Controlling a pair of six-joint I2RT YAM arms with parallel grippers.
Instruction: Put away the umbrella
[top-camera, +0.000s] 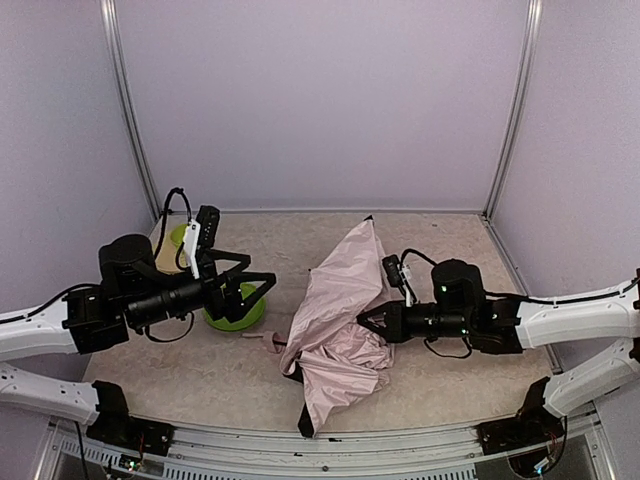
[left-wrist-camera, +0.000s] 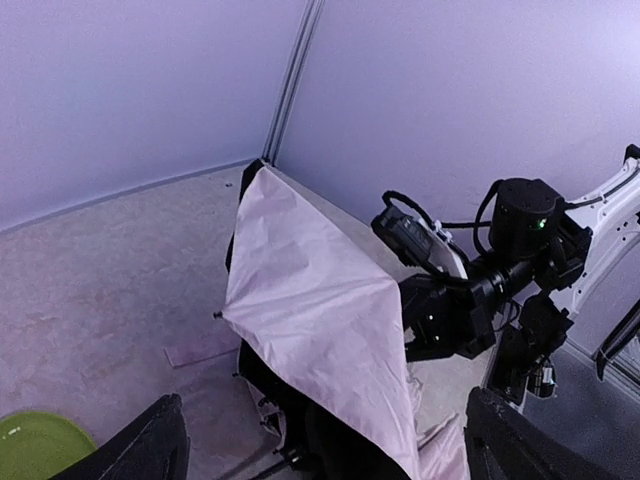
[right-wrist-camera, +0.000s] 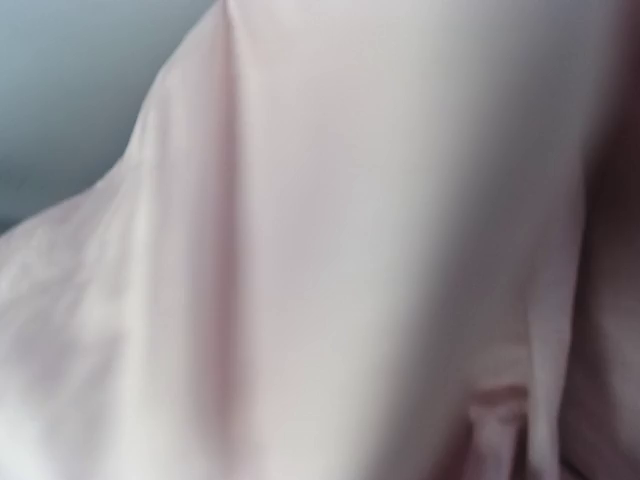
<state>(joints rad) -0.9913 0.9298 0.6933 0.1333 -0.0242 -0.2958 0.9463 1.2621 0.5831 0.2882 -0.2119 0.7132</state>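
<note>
The umbrella (top-camera: 335, 300) lies half collapsed in the middle of the table, pale pink fabric outside and black lining showing underneath (left-wrist-camera: 310, 300). One fold stands up toward the back wall. Its small pink strap (top-camera: 270, 340) rests on the table at its left. My right gripper (top-camera: 366, 322) presses into the fabric from the right and is shut on it. In the right wrist view only blurred pink umbrella fabric (right-wrist-camera: 350, 250) shows, and the fingers are hidden. My left gripper (top-camera: 262, 288) hangs open left of the umbrella, over the green plate (top-camera: 238, 318), holding nothing (left-wrist-camera: 325, 410).
The green plate (left-wrist-camera: 35, 445) sits under the left arm. A second yellow-green object (top-camera: 180, 237) is partly hidden behind that arm at the back left. Walls with metal corner posts (top-camera: 135, 130) close in the table on three sides.
</note>
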